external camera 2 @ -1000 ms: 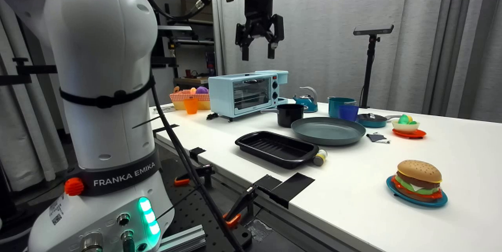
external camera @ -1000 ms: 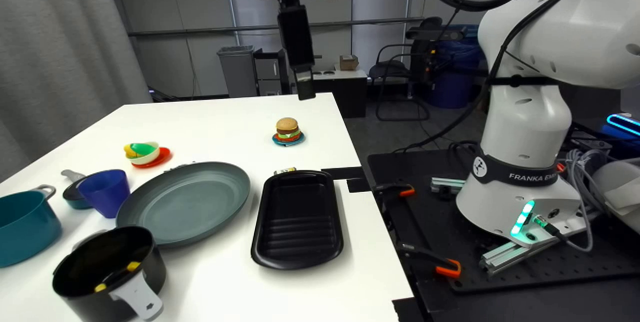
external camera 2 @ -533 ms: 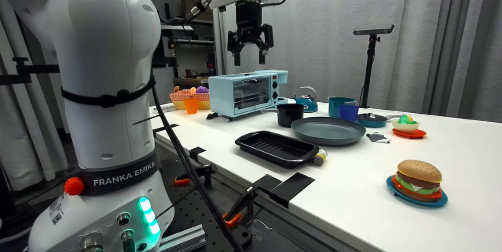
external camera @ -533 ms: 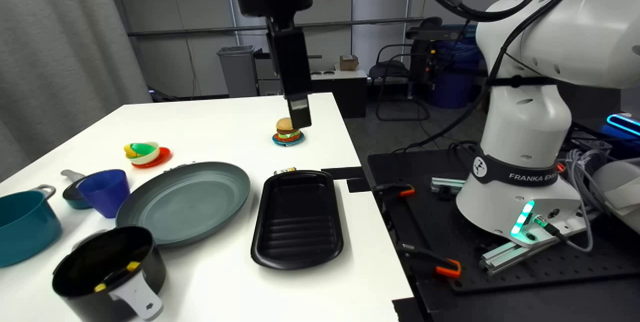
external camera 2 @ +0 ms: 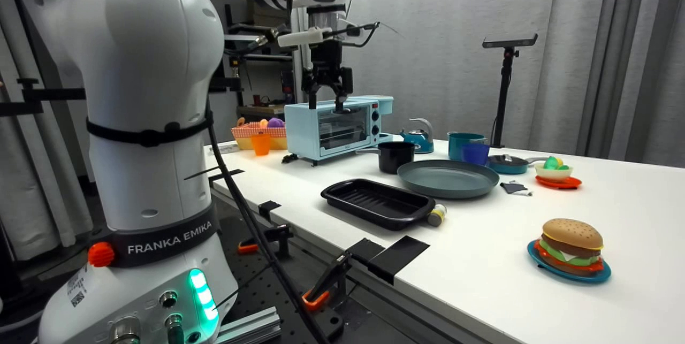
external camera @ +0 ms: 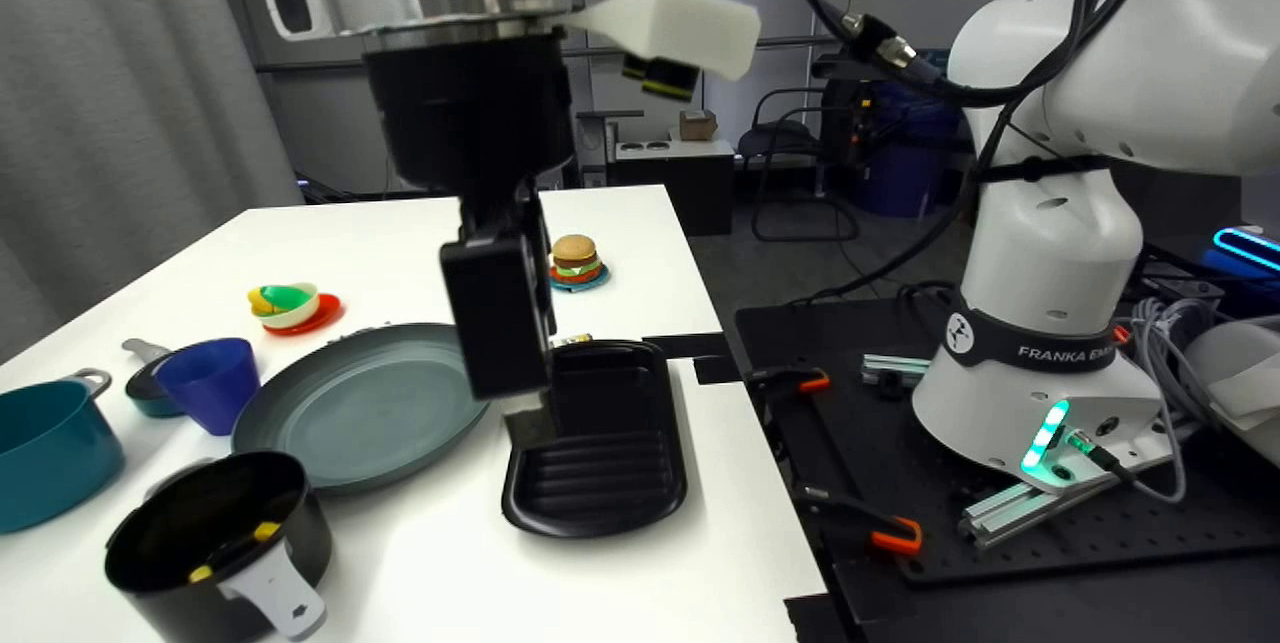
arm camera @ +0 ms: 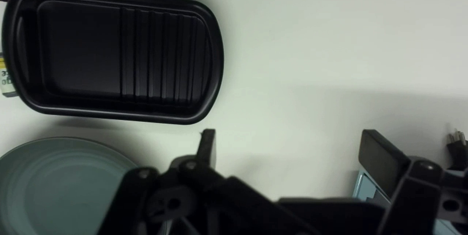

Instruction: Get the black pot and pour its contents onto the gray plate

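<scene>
The black pot [external camera: 215,543] stands upright on the white table in both exterior views [external camera 2: 396,158]. Its light grey handle [external camera: 275,588] points towards the toaster oven's end of the table. Yellow pieces [external camera: 266,531] show inside it. The gray plate [external camera: 370,418] lies beside the pot; it also shows in an exterior view [external camera 2: 448,179] and at lower left in the wrist view [arm camera: 65,191]. My gripper [external camera 2: 326,104] is open and empty, pointing down in the air above the table, apart from the pot. In the wrist view its fingers [arm camera: 289,132] stand wide apart with bare table beyond. The pot does not show there.
A black ridged tray [external camera: 597,443] lies near the robot-side edge. A light blue toaster oven [external camera 2: 342,130] stands by the pot, with an orange cup [external camera 2: 260,144] and basket. A teal pot [external camera: 50,453] and blue cup [external camera: 210,385] are near the plate. A toy burger [external camera 2: 570,247] sits farther off.
My open gripper has come down and moved towards the toaster oven's side of the table, away from the burger. The pot, the plate and the other objects have not moved.
</scene>
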### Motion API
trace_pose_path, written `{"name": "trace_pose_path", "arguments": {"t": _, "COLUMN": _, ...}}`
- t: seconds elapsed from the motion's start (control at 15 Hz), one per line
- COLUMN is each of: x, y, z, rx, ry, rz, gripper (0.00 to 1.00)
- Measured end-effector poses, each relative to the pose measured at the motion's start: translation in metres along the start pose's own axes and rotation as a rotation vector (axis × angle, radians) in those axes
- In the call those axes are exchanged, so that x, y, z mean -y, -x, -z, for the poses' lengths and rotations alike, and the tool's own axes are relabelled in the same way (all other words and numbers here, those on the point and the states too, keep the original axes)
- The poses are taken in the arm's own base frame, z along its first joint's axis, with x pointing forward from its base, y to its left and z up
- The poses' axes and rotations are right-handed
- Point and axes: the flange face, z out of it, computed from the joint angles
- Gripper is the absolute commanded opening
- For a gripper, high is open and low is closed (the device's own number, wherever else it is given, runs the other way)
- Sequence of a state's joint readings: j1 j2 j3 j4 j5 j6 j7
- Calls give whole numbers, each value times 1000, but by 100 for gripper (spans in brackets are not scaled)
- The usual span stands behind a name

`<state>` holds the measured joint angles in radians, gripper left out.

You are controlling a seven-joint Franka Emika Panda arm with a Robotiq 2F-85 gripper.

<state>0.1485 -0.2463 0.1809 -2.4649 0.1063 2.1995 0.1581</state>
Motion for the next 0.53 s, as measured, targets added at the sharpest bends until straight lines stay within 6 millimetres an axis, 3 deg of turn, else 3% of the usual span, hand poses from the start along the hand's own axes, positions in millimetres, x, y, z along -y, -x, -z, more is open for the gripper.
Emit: {"name": "trace_pose_path", "arguments": {"t": 0.53, "x": 14, "y": -55, "z": -35, "rx": -38, "ry": -42, "rz": -161, "gripper": 100}}
